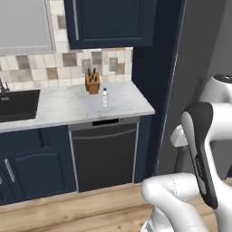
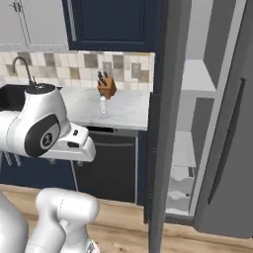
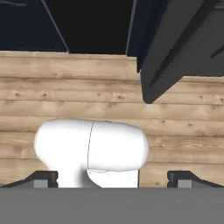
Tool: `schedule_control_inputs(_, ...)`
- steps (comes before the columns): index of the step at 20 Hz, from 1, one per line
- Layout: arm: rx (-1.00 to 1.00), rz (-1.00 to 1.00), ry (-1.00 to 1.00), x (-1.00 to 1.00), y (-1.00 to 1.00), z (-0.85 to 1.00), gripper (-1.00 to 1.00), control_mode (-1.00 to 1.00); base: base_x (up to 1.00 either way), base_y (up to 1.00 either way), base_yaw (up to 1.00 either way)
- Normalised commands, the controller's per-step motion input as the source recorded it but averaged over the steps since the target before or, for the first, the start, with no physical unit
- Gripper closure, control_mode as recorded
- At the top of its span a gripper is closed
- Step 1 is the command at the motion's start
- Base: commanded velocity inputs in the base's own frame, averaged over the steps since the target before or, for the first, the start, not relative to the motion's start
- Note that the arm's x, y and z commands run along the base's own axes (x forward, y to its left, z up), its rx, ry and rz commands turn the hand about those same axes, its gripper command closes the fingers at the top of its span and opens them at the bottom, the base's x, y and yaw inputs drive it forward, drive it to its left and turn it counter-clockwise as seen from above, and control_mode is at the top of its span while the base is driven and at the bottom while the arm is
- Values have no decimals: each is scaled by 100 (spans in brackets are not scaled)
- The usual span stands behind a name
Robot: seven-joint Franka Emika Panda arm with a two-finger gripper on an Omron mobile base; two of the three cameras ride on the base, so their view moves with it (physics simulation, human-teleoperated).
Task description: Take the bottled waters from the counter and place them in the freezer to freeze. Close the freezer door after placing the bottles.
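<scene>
Hand view: gripper (image 3: 112, 178) spread wide, empty, over wood floor (image 3: 65, 94). Right base view shows freezer (image 2: 190, 148) open, white shelves; left base view shows clear bottle (image 1: 105, 98) on counter (image 1: 68, 106).

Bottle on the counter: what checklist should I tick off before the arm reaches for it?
1. Bottle upright on the counter: ok.
2. Bottle apart from the knife block behind it: ok.
3. Hand open and empty, pointing down at the wooden floor: ok.
4. Freezer door open, white shelves showing in the right base view: ok.
5. Second bottle already in the freezer: cannot tell.
6. Bottle within reach from where the base stands: cannot tell.
</scene>
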Motion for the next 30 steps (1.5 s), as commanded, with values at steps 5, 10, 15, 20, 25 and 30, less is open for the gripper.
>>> schedule_control_inputs(5,0,0,0,0,0,0,-100,100,68,76,-20)
schedule_control_inputs(10,0,0,0,0,0,0,-100,100,82,89,0)
schedule_control_inputs(15,0,0,0,0,0,0,-100,100,86,79,0)
schedule_control_inputs(20,0,0,0,0,0,0,-100,100,62,41,-6)
schedule_control_inputs(25,0,0,0,0,0,0,-100,100,21,5,-3)
schedule_control_inputs(30,0,0,-9,20,-6,-4,-100,-100,7,0,-1)
